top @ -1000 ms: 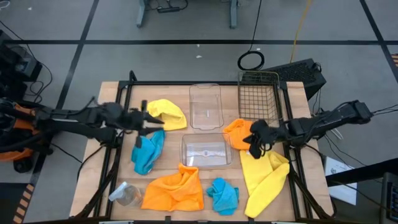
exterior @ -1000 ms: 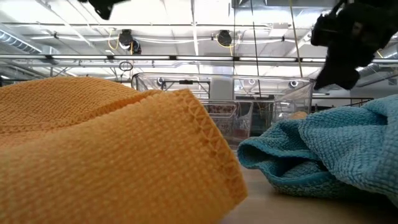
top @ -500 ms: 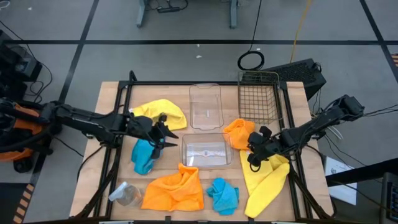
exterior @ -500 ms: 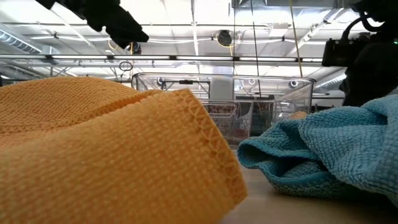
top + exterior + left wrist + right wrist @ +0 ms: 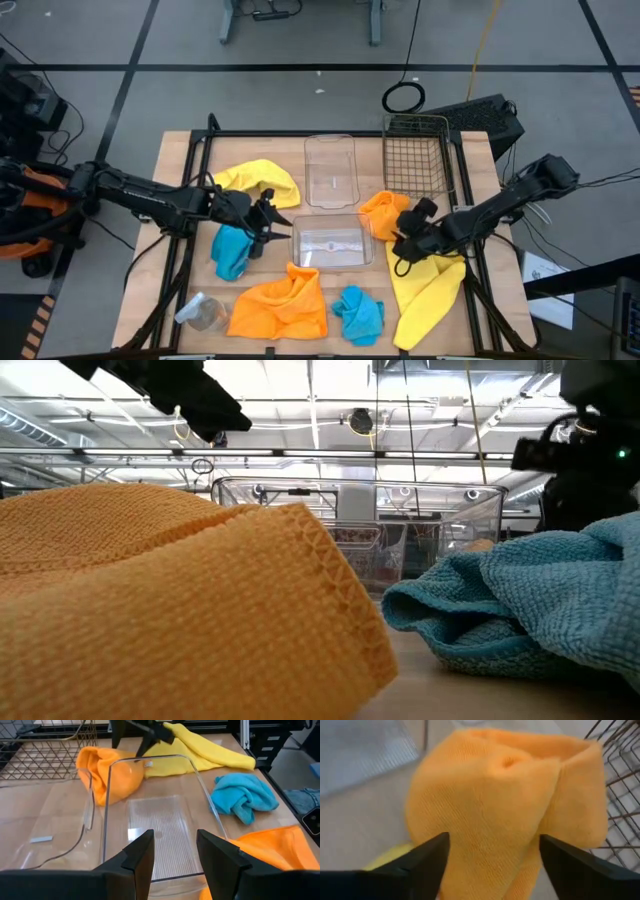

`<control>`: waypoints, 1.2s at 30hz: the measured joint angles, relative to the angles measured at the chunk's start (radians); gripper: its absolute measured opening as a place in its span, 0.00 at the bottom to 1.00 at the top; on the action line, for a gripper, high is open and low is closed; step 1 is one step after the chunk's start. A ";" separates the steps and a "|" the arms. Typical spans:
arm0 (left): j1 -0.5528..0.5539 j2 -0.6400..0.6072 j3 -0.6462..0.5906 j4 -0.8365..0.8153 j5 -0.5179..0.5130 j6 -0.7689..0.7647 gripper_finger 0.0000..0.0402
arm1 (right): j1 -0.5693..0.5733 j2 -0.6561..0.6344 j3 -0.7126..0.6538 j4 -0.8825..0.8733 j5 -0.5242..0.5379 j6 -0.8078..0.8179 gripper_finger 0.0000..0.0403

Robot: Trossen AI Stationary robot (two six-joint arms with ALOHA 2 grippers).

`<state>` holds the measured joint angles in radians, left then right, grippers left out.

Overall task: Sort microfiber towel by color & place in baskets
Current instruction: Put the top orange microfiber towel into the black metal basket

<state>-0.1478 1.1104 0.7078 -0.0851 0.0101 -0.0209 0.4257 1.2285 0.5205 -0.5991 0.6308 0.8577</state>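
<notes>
My left gripper (image 5: 266,216) (image 5: 175,837) hangs open with nothing between its fingers. It is just left of the near clear basket (image 5: 332,240), above a bunched blue towel (image 5: 231,250). My right gripper (image 5: 403,243) (image 5: 494,840) is open, its fingers on either side of the orange towel (image 5: 495,790) that lies beside the wire basket (image 5: 415,152); whether they touch it I cannot tell. A yellow towel (image 5: 425,285) lies under and near of it. Another yellow towel (image 5: 262,182), an orange towel (image 5: 283,305) and a blue towel (image 5: 358,312) lie on the table.
A second clear basket (image 5: 330,170) stands at the far middle, left of the wire basket. A small clear jar (image 5: 203,313) lies at the near left. A black frame (image 5: 190,180) runs around the table top.
My left gripper has gone from over the far yellow towel toward the right and near edges, to beside the near clear basket. The blue towel below it lies as before. My right gripper has gone down and toward the near edge over the orange towel and has opened.
</notes>
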 joint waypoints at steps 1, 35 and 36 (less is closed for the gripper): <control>0.000 0.000 0.000 0.001 0.000 0.000 0.39 | -0.002 0.025 0.000 0.000 0.000 0.001 0.80; 0.000 0.226 -0.001 0.421 -0.008 0.164 0.39 | 0.087 -0.134 0.184 -0.038 -0.103 -0.084 0.01; 0.001 0.243 -0.001 0.465 -0.008 0.167 0.39 | 0.105 -0.149 0.200 -0.034 -0.083 -0.104 0.01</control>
<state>-0.1473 1.3538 0.7072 0.3803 0.0025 0.1465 0.5310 1.0791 0.7207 -0.6331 0.5474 0.7541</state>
